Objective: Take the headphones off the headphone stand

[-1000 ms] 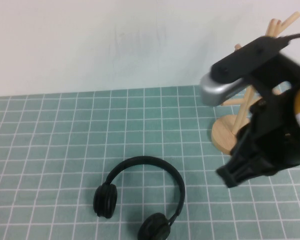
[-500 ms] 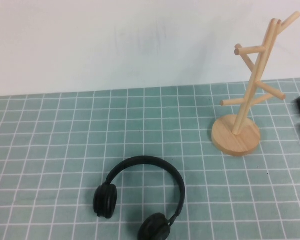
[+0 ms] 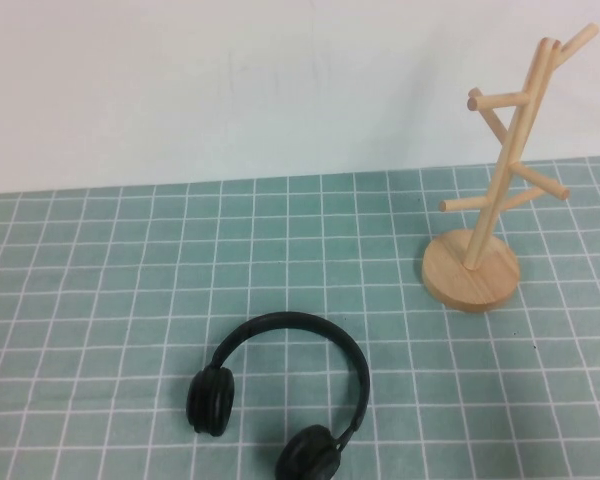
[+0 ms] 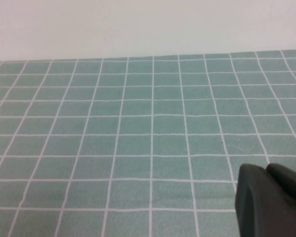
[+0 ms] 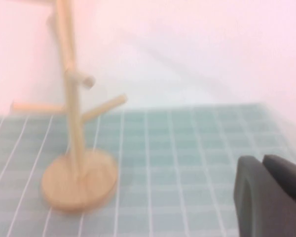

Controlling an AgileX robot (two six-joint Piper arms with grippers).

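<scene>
The black headphones (image 3: 211, 400) lie flat on the green grid mat near the front, headband toward the back, free of the stand. The light wooden headphone stand (image 3: 492, 205) stands upright at the back right with bare pegs; it also shows in the right wrist view (image 5: 73, 128). My left gripper (image 4: 266, 169) hangs shut and empty over bare mat, out of the high view. My right gripper (image 5: 262, 160) is shut and empty, off to the stand's right side, also out of the high view.
A green grid mat (image 3: 100, 300) covers the table. A white wall (image 3: 230, 80) runs along the back edge. The stand's round base (image 3: 470, 272) sits close to the mat's back right.
My right arm, which stood in front of the stand a second ago, has pulled away to the right and left the high view. The headphones and the stand have not moved.
</scene>
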